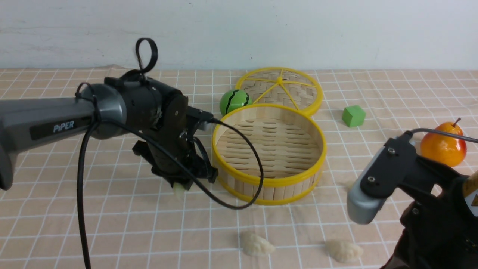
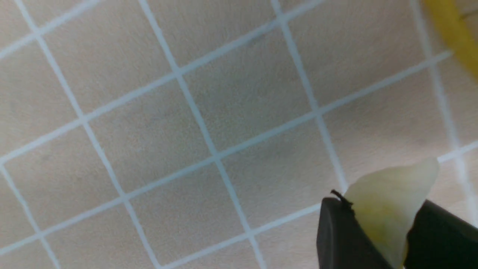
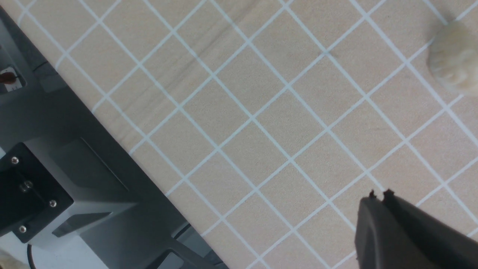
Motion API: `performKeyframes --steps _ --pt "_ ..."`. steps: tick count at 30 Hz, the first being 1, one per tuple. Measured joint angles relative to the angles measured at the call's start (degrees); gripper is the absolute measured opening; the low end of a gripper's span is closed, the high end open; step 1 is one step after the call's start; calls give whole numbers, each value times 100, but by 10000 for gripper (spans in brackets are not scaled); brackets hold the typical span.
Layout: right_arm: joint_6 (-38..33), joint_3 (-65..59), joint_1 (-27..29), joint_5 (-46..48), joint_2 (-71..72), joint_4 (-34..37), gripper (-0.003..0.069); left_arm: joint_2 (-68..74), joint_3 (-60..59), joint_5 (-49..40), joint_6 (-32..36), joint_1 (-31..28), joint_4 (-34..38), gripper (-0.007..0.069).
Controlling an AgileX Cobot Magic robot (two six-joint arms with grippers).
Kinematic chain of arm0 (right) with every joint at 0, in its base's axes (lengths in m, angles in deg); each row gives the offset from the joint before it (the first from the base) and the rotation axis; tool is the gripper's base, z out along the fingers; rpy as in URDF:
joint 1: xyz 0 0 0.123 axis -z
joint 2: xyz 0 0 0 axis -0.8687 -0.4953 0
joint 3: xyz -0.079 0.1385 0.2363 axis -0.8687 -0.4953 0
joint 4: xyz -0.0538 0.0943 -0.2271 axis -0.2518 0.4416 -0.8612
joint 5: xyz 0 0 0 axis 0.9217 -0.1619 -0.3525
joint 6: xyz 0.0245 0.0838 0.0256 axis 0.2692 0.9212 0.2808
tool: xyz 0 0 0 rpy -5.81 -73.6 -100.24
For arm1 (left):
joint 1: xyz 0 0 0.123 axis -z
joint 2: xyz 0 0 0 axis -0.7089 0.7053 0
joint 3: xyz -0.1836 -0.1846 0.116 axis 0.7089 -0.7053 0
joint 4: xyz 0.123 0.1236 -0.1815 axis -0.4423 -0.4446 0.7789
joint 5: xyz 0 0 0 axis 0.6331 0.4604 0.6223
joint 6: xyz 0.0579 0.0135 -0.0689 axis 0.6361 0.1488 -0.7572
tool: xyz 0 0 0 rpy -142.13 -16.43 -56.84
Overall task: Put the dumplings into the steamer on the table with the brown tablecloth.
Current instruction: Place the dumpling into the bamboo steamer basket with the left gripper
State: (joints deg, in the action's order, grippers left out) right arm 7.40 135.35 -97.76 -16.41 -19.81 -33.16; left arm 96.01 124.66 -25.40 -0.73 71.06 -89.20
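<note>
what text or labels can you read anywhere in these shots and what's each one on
"PiPER": white letters, black strip on the left arm.
Yellow sticker on the right arm: cut off by the frame edge, unreadable.
Small white label on dark robot hardware: too blurred.
Nothing else.

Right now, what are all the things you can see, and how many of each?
Steamer: one, light wood with yellow rims, middle of the cloth, empty.
Lid: one, woven with yellow rim, just behind the steamer.
Striped ball: one, green and black, by the steamer's far left edge.
Cube: one, green, right of the lid.
Fruit: one, orange-red, far right.
Cream dumplings: two, cream-white, on the cloth in front of the steamer; the second lies further right.
Green dumpling: one, pale green, pinched in the left fingers.
Tablecloth: one, tan with white grid.
Left fingers: black, shut on the green dumpling.
Right fingers: black, shut, empty.
</note>
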Motion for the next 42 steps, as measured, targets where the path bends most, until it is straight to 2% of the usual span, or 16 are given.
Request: performKeyframes --steps 4,9,14,20,27,31,32,33,34,36,38,42 --pt "35 0 0 179 181 -6 11 -308 787 -104 -246 346 55 195" --pt "212 0 0 234 723 -11 13 -27 1768 -131 -509 769 216 195" --pt "451 0 0 333 1356 -17 14 1117 3031 -293 -1059 871 334 195" --pt "608 0 0 353 1775 -17 19 2454 4574 -394 -1187 1073 418 195" --pt "608 0 0 357 1832 -21 22 3220 5556 -603 -1586 1100 268 200" --pt "608 0 0 357 1832 -21 26 3362 5597 -732 -1638 1086 140 306" --pt "608 0 0 357 1832 -21 28 3380 5604 -799 -1656 1086 105 377" --pt "608 0 0 357 1832 -21 29 3380 5604 -810 -1653 1086 105 377" --pt "608 0 0 357 1832 -38 30 3380 5604 -883 -1653 1086 92 437" --pt "608 0 0 357 1832 -75 32 3302 5606 -1068 -1653 1086 77 508" --pt "608 0 0 359 1832 -137 34 3129 5606 -1288 -1653 1086 72 554" --pt "608 0 0 359 1832 -356 36 2435 5606 -1573 -1573 1086 52 578"
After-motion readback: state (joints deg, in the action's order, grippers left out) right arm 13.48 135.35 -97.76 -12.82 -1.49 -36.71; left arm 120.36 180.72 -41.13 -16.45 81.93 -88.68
